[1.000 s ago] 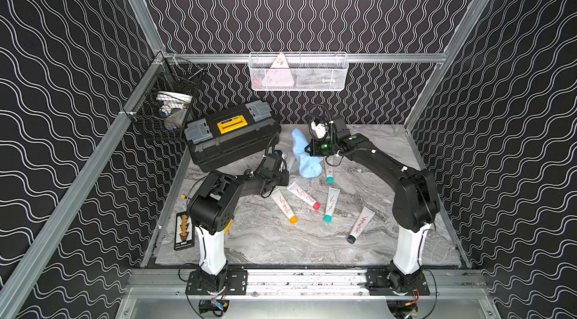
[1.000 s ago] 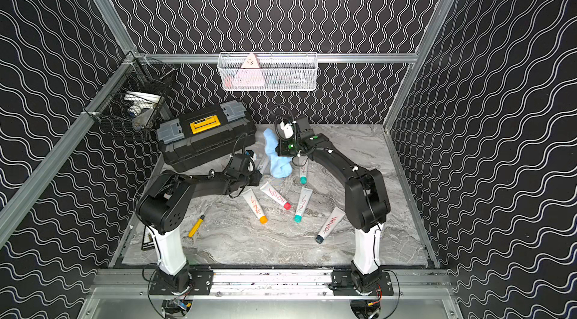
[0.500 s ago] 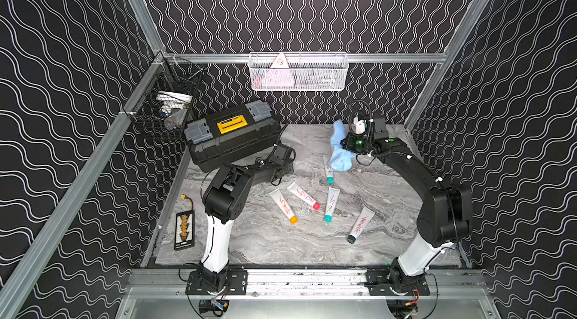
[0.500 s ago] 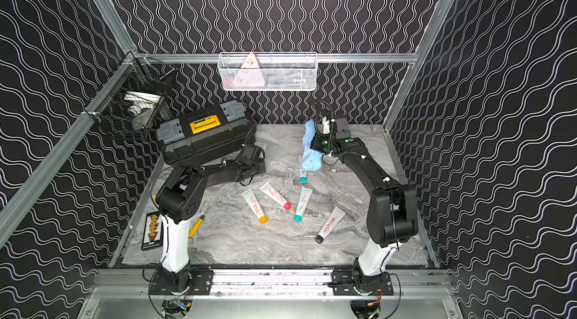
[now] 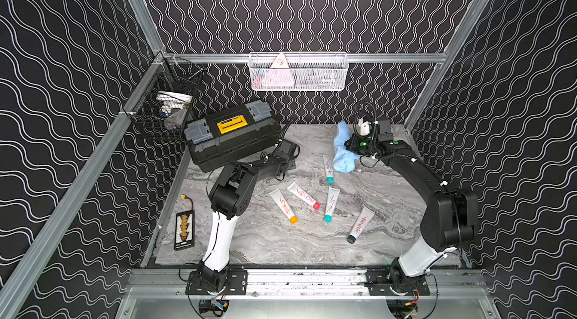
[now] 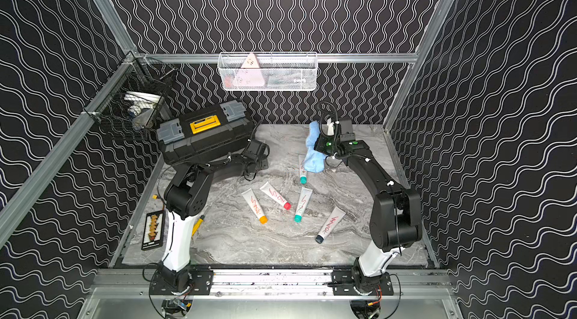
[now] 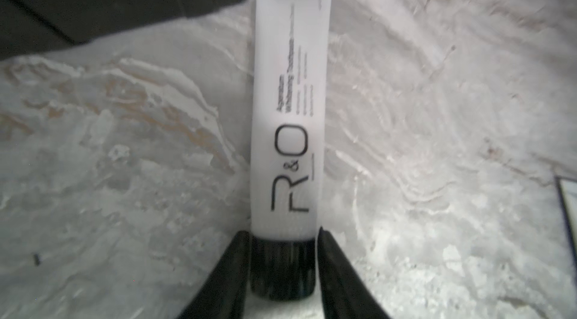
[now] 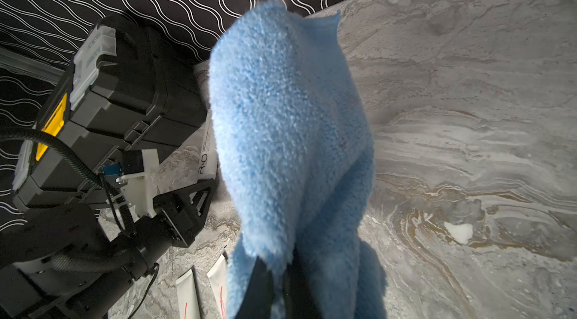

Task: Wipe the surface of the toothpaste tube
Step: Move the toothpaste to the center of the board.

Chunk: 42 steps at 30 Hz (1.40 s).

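Blue cloth point(image 8: 290, 133): hangs in folds from the right gripper point(image 8: 276, 273). In both top views I see its lower end reach down at the back of the marble table point(image 5: 281, 248), just beside a teal-capped tube point(image 5: 327, 167).
Right fingers: together, clamped on the cloth's edge, as I read the right wrist view.
White tube point(image 7: 288, 98): marked R&O, it lies flat on the marble with its crimped end close to the black toolbox point(image 5: 232, 136).
Left gripper point(image 7: 282, 232): low over the table in front of the toolbox, with one finger on each side of the tube's black cap point(image 7: 281, 270).
Left fingers: slightly apart and close against the cap. I cannot tell whether they pinch it.
Other tubes point(image 5: 303, 195): four more lie scattered mid-table, well apart from both grippers.
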Tool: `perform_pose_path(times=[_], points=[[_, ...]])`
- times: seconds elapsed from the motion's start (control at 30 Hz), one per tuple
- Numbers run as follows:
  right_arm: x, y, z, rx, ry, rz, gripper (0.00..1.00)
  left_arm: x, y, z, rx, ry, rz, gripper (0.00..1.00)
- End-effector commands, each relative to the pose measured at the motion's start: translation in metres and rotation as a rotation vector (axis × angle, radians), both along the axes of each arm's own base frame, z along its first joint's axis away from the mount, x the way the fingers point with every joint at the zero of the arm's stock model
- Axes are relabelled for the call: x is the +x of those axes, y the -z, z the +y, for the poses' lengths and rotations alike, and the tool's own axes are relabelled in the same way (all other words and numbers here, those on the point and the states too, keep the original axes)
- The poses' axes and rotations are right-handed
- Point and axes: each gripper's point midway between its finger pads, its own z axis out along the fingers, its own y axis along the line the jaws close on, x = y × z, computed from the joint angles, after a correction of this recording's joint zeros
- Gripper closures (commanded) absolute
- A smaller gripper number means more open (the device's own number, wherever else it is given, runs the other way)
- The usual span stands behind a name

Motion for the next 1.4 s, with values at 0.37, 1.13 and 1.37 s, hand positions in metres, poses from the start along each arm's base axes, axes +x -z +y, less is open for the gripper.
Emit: perform_pose_path(times=[0.37, 1.13, 1.37], points=[[-0.004, -0.036, -0.014, 0.143, 0.005, -0.083, 1.00, -0.041, -0.073, -0.040, -0.004, 0.140, -0.036, 0.46], [-0.012, -0.054, -0.051, 0.227, 0.111, -0.083, 1.00, -0.093, -0.043, -0.204, -0.035, 0.380, -0.045, 0.48], [-0.011, -0.052, -0.056, 0.245, 0.117, -0.080, 1.00, -0.087, -0.026, -0.204, 0.023, 0.345, -0.041, 0.46]])
